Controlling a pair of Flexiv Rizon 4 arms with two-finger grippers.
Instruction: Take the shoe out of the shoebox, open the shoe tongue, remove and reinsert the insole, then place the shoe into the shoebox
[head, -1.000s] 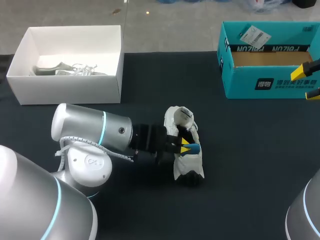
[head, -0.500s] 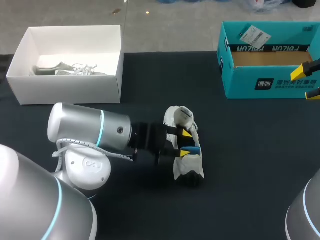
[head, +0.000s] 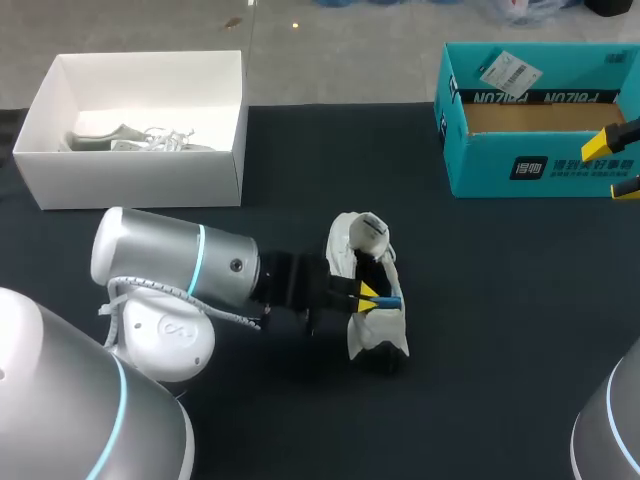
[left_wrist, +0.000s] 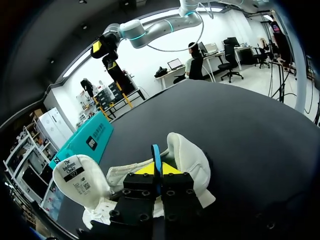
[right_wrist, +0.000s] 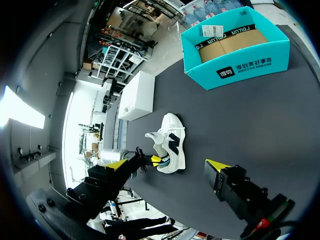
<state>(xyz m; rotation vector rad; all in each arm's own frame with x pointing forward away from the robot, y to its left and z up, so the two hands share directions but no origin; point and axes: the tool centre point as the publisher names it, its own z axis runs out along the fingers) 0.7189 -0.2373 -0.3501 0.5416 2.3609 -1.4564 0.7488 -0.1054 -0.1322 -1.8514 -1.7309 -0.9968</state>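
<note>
White shoe (head: 378, 325) was found on the dark table (head: 500, 350), well apart from the teal shoebox (head: 500, 172) — long axis across the reach of the left gripper (head: 368, 294) | jaws were pinched on the blue insole (head: 392, 298) at the opening | right gripper (head: 614, 166) was held spread, empty, beside the shoebox — left arm judged nearer.

**Q:** Shoes shown?
**A:** Two: a white shoe (head: 372, 328) and a grey shoe (head: 120, 138). One blue insole (left_wrist: 156, 155).
**Q:** Boxes?
**A:** Two: a white shoebox (head: 140, 180) and a teal shoebox (head: 480, 170).
**Q:** Grippers and tables?
**A:** Two grippers, the left gripper (head: 367, 297) and the right gripper (head: 618, 163). One table (head: 500, 300).
</note>
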